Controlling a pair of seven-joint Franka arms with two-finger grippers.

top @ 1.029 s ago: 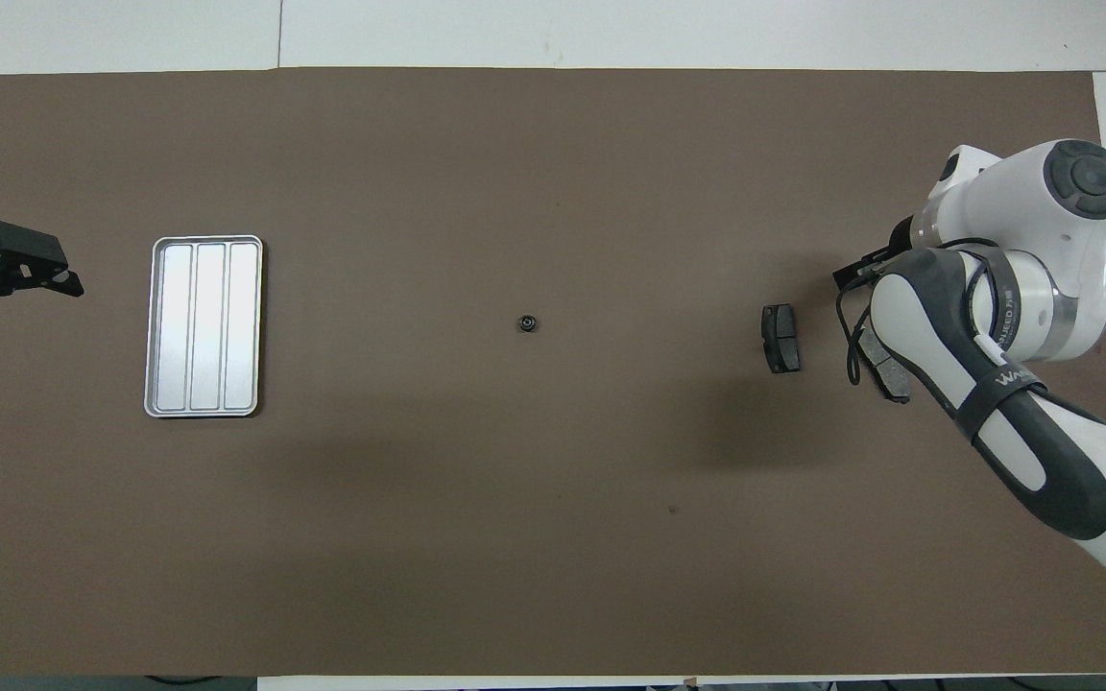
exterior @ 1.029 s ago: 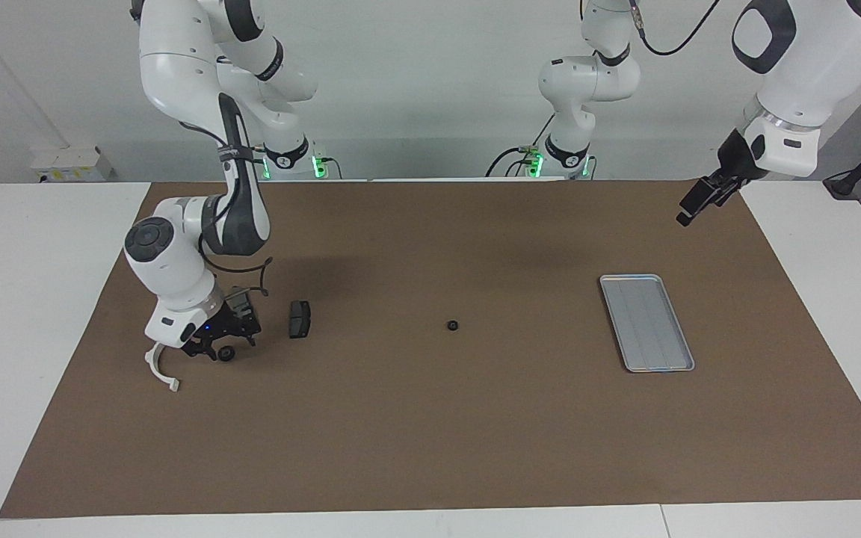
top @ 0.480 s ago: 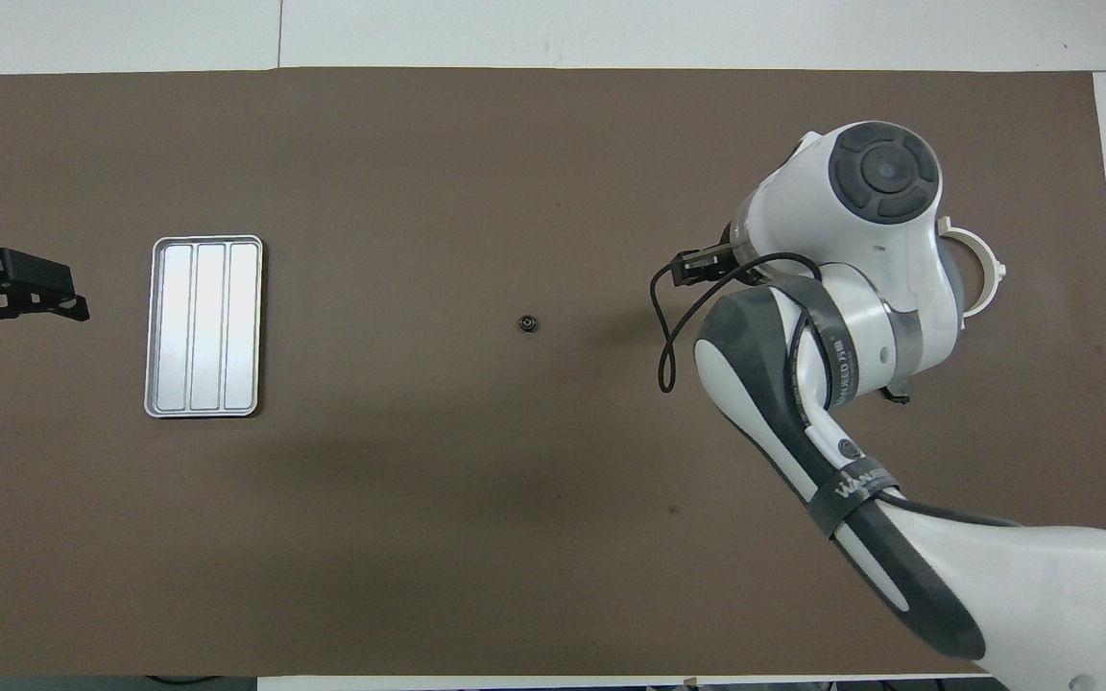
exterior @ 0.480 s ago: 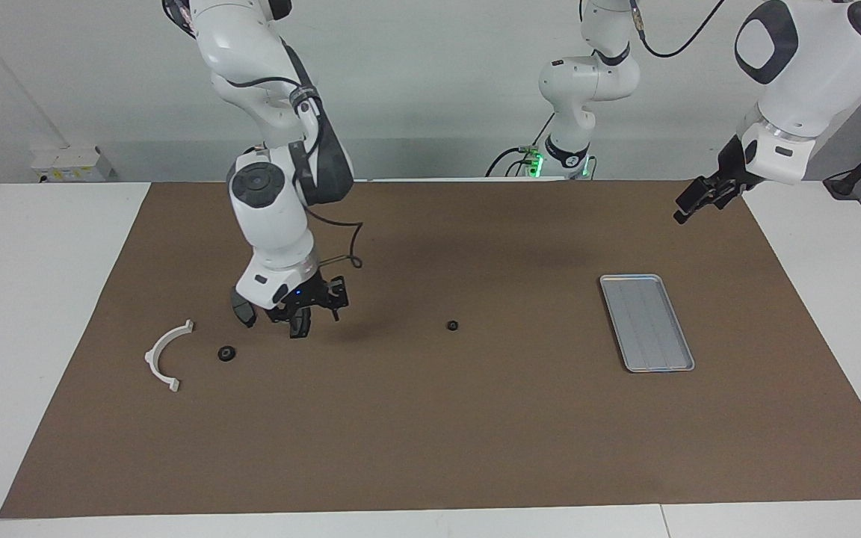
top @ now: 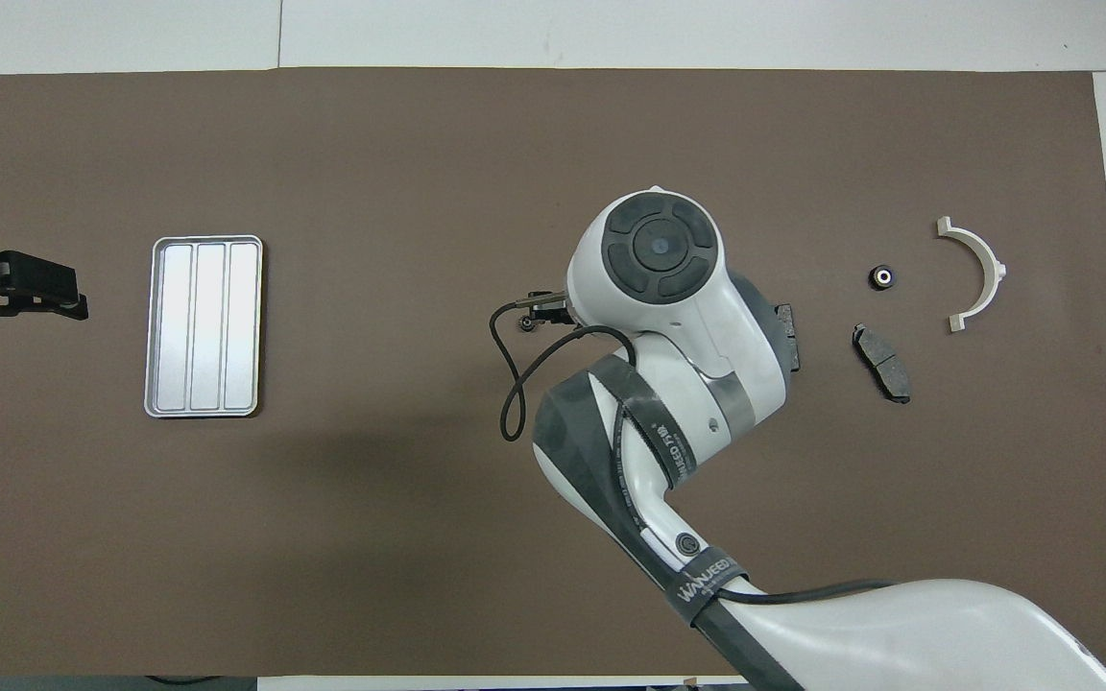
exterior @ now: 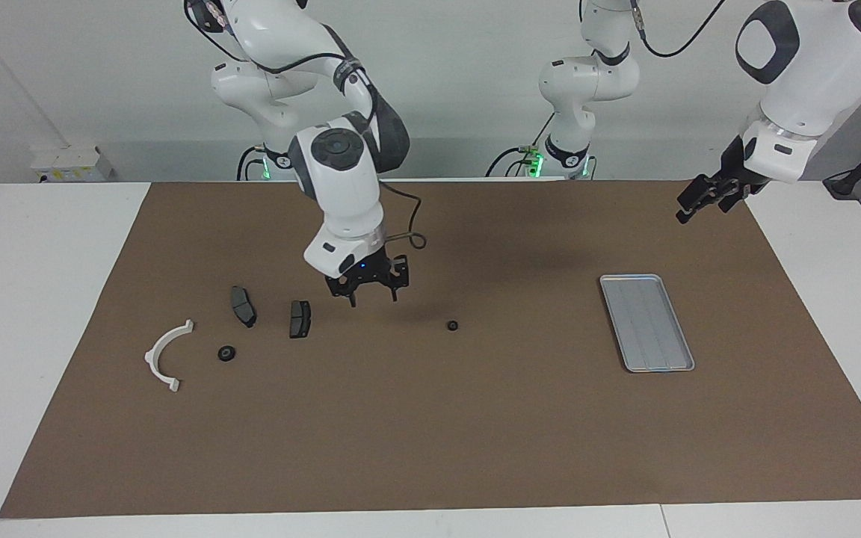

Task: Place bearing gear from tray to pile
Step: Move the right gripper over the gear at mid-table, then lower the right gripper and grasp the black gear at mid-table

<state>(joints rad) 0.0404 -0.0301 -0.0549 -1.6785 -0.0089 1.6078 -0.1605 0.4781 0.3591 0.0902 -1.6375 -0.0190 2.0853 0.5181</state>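
The silver tray [exterior: 647, 321] lies empty toward the left arm's end; it also shows in the overhead view [top: 207, 326]. One small black bearing gear [exterior: 452, 326] lies on the mat mid-table. A second bearing gear [exterior: 226, 353] lies in the pile, beside the white bracket [exterior: 152, 351] and two dark brake pads [exterior: 243, 306] [exterior: 300, 319]. My right gripper [exterior: 371, 297] is open and empty, raised over the mat between the nearer-to-middle brake pad and the mid-table gear. My left gripper [exterior: 688, 209] waits high, off the tray's end of the mat.
A brown mat [exterior: 430, 433] covers the table. In the overhead view my right arm [top: 659, 317] covers part of one brake pad and sits next to the mid-table gear [top: 525, 324]. The bracket [top: 995, 269] and pile gear [top: 883, 276] lie toward the right arm's end.
My right gripper has left the gear beside the white bracket, risen and swung toward the middle of the mat. The left arm has hardly moved.
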